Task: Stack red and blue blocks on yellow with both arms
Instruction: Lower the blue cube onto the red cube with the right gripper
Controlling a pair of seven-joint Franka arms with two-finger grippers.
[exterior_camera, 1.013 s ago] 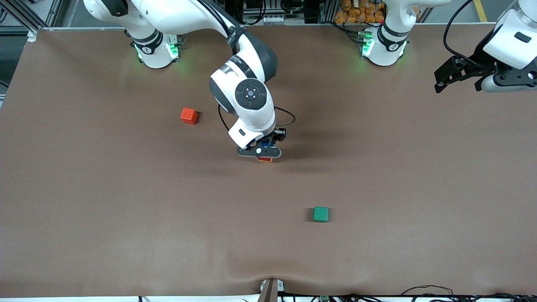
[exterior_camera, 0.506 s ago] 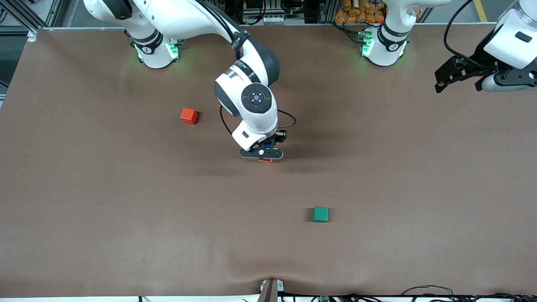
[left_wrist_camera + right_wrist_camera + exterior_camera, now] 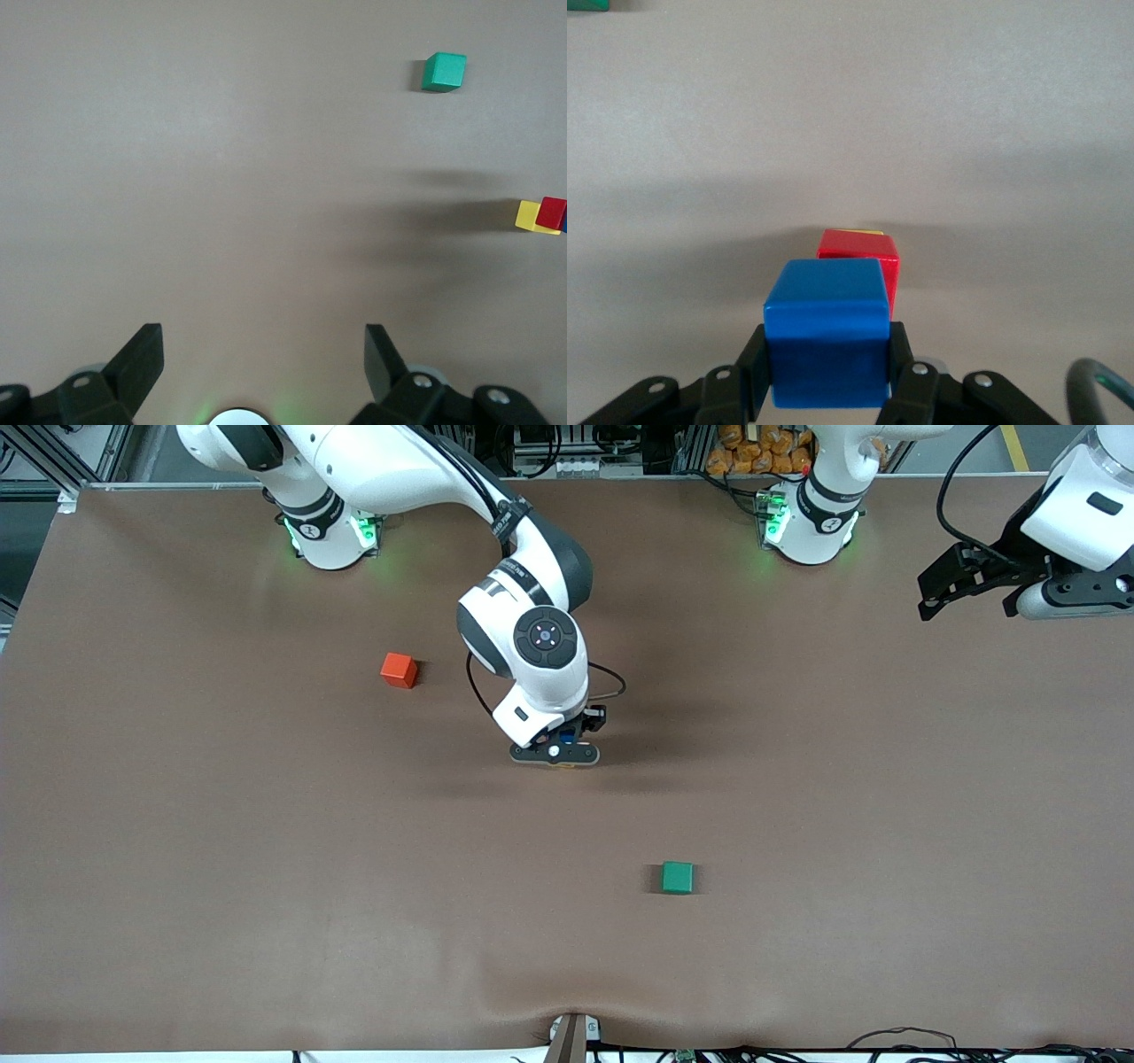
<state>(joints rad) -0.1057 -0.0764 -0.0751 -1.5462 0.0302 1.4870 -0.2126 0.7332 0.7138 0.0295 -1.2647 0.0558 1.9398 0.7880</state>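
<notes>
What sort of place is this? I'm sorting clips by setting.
Probably a robotics lab: two arms bolted along a brown-covered table, the right gripper holding a blue block, loose cables and framing at the edges.

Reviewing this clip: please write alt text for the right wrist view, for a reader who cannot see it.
The right pincer is shut on a blue block, held above the brown table just short of a red block. The red block sits on a yellow block, of which only a thin strip shows. A sliver of a green cube is at the frame's edge.
</notes>
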